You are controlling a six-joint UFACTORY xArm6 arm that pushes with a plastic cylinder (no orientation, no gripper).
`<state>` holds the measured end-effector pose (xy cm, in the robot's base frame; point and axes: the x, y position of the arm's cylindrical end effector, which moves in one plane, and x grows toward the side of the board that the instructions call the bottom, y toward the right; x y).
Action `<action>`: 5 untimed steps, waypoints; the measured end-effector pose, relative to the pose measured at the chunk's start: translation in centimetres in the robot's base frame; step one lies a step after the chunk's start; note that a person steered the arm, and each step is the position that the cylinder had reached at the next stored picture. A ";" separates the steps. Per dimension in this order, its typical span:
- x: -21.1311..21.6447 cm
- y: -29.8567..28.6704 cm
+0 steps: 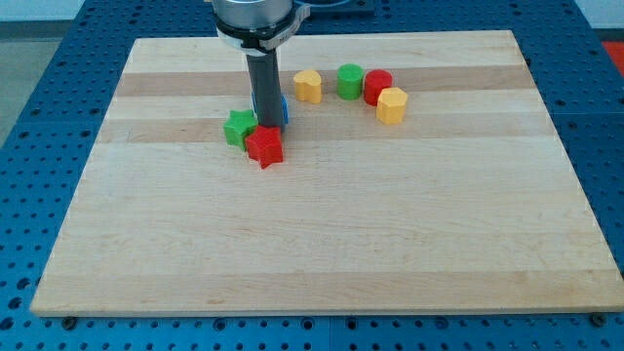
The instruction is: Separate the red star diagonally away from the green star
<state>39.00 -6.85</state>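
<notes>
A pale wooden board [322, 244] lies on a blue perforated table [58, 78]. The red star [264, 146] sits left of the board's centre, in its upper half: a small, chunky, bright red block with blunt points. It touches the green star [239, 128], which lies just to its upper left.

The arm's dark rod [264, 88] stands upright just behind the red star. The rod's tip [265, 125] meets the top edge of the red star, just beside the green star; there are no jaws to open or close.

A blue block [283, 108] is almost wholly hidden behind the rod, so its shape cannot be made out. The arm's grey housing is cut off at the view's top.

To the view's right, well apart from the stars, sit 4 blocks: a yellow block [308, 86], a green cylinder [350, 81], a red cylinder [378, 87] touching it, and a yellow hexagonal block [391, 105].
</notes>
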 end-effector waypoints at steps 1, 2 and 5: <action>0.1 3.7; 0.2 3.2; 2.6 -5.7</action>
<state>41.59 -12.50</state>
